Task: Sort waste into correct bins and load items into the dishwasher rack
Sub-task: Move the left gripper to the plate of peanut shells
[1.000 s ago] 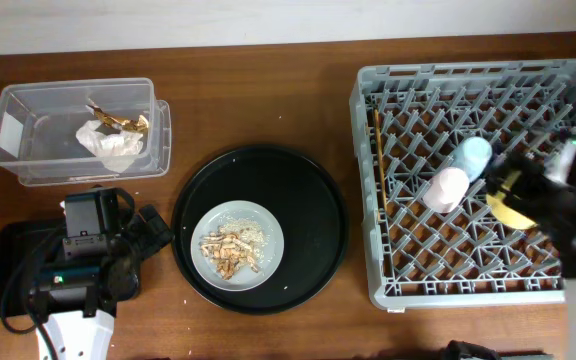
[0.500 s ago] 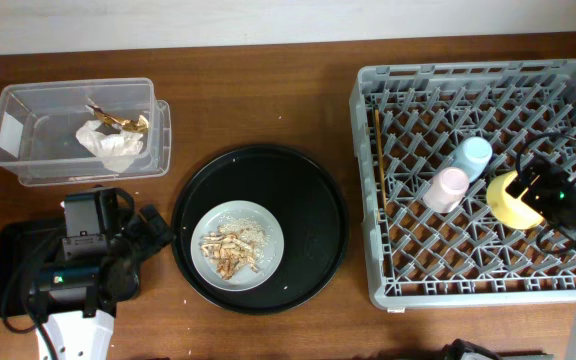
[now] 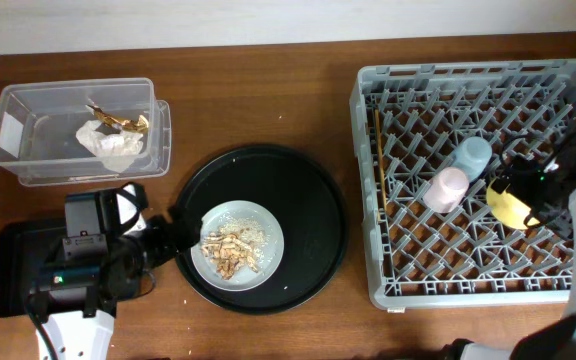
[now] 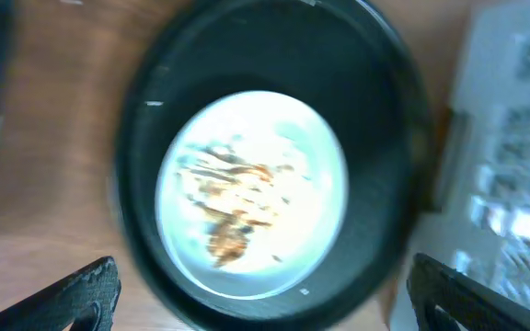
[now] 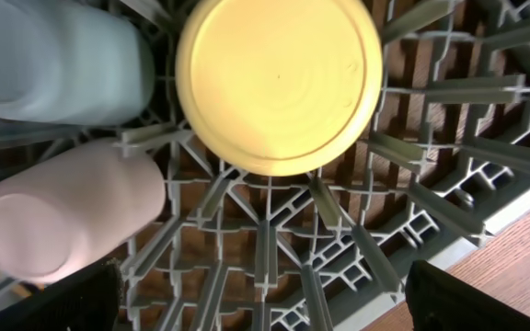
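**Both grippers wide & empty; scraps on plate, cups + bowl in rack**

L gripper (image 4: 260,296): jaws spread wide, nothing btwn them. Fingertips sit at the lower corners of the wrist view, which is blurred. Overhead puts it just beside the left rim of the round black tray (image 3: 313,190), w/ the arm lying over the shallow black tray (image 3: 8,255) at table's left front.

Grey plate (image 3: 258,222): on the round black tray, left of centre. Beige-brown food scraps (image 3: 230,252) piled on it, plus fine crumbs.

Clear box (image 3: 28,110): back left on the table (image 3: 268,100), white label on its left end. Crumpled white wrapper (image 3: 108,145) inside, brown-gold scrap (image 3: 120,121) just behind it, touching or nearly so.

Rack (image 3: 468,270): right side of table. Chopsticks (image 3: 377,160) lie along its left edge, front-to-back. Blue cup (image 5: 53,60) & pink cup (image 5: 63,216) lean side by side among the pegs, mid-rack. Yellow bowl (image 5: 279,83) just right of the cups, round flat face toward the wrist cam; can't tell if it touches the blue cup.

R gripper (image 5: 270,299): jaws wide apart, holding nothing. Hangs over the rack's right part above the bowl, only lattice floor seen btwn the fingertips.
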### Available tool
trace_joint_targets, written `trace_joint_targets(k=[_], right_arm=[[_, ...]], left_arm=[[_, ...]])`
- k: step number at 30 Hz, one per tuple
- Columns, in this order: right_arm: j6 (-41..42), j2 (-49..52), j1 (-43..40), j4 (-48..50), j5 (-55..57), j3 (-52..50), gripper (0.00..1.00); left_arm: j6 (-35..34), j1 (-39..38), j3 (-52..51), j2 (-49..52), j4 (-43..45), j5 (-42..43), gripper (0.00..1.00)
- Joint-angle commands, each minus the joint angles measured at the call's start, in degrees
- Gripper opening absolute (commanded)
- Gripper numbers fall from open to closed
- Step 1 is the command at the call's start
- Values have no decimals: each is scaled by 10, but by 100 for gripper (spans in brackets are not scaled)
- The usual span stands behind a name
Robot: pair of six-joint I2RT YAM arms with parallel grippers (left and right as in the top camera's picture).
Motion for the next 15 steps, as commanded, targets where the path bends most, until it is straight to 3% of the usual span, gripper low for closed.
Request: trace_joint_targets(k=[1,5,10,15], right_arm=[[1,28,-4,0,1,-1,99],[1,49,-4,0,1,-1,99],[1,51,-4,0,1,-1,99],[1,51,-4,0,1,-1,99]], left_arm=[[150,-35,8,-4,16,191,99],[156,-163,8,0,15,143,99],[-24,-364,8,46,11,-116,99],[-102,-433,8,129,20,-215,99]])
